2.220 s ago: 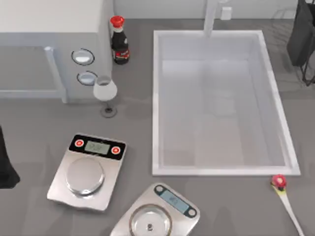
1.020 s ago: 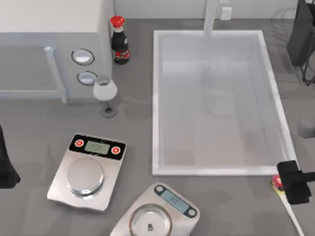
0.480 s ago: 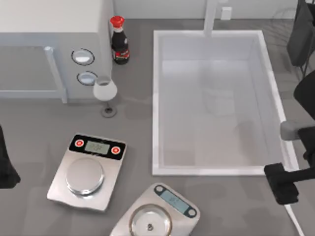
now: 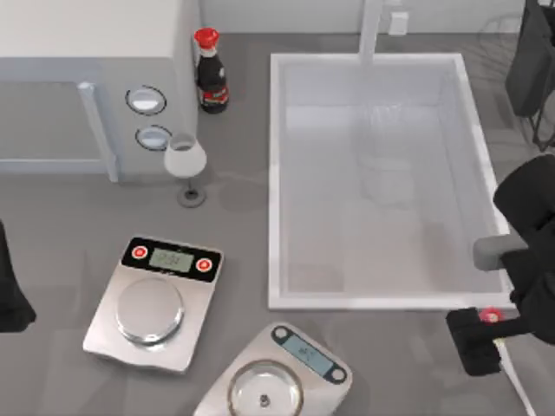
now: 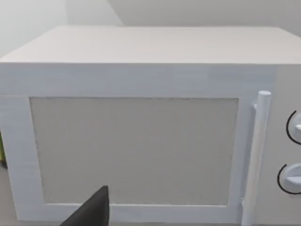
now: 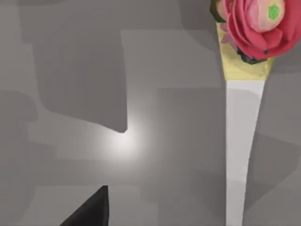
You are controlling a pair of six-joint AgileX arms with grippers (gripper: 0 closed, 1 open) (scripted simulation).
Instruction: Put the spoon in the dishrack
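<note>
The spoon [image 4: 507, 355] lies flat on the grey counter at the front right, just in front of the sink's near right corner. Its round red end [image 4: 492, 316] points toward the sink and its cream-white handle runs toward the front edge. In the right wrist view the spoon [image 6: 242, 141] is close below, with its red flower-like end [image 6: 254, 26] and pale handle showing. My right gripper [image 4: 473, 345] hovers low just left of the red end. The dishrack [image 4: 501, 24], made of thin wires, is at the far right corner. My left arm [image 4: 9, 295] is parked at the left edge.
A large white sink [image 4: 276, 182] fills the middle right. Two scales [image 4: 156, 299] [image 4: 277, 377] sit at the front left and front middle. A wine glass [image 4: 186, 165], a sauce bottle [image 4: 210, 74] and a white microwave [image 5: 141, 127] stand at the back left.
My right arm has come in from the right edge and moved left and forward, so its gripper now sits beside the spoon's red end. The spoon has not moved.
</note>
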